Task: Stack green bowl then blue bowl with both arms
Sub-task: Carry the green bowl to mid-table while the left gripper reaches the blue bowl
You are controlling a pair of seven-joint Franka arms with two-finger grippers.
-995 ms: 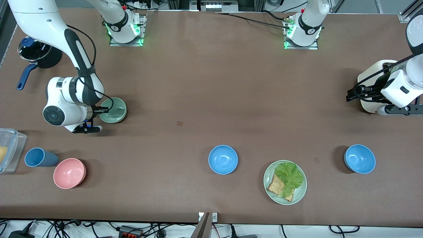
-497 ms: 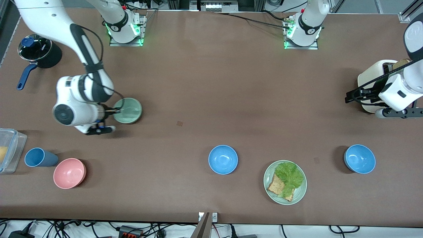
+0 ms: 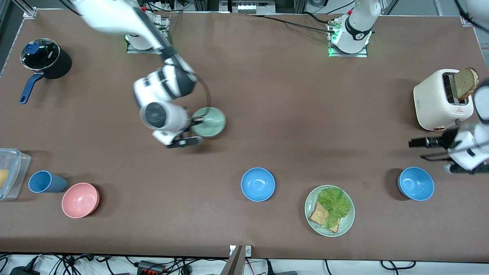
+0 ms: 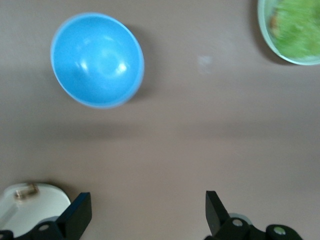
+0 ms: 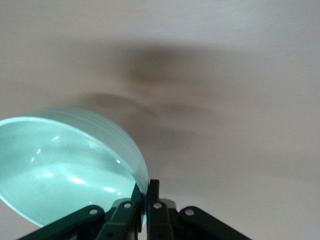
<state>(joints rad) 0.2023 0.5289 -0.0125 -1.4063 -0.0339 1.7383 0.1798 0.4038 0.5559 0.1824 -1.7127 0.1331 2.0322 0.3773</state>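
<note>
My right gripper (image 3: 196, 121) is shut on the rim of the green bowl (image 3: 210, 122) and holds it in the air over the middle of the table; the right wrist view shows the bowl (image 5: 65, 170) pinched at its rim by my right gripper (image 5: 146, 192). Two blue bowls sit on the table: one near the middle (image 3: 258, 184), one toward the left arm's end (image 3: 415, 183). My left gripper (image 3: 416, 143) is open and empty over bare table, between the toaster and that second blue bowl (image 4: 97, 60); the left wrist view shows its open fingers (image 4: 145, 212).
A green plate with lettuce and toast (image 3: 345, 223) lies between the two blue bowls. A white toaster (image 3: 435, 101) stands at the left arm's end. A pink bowl (image 3: 80, 199), blue cup (image 3: 46, 181), clear box (image 3: 13, 172) and black pot (image 3: 46, 59) are at the right arm's end.
My right gripper has carried the green bowl up and toward the table's middle. My left gripper has moved from the toaster toward the nearby blue bowl.
</note>
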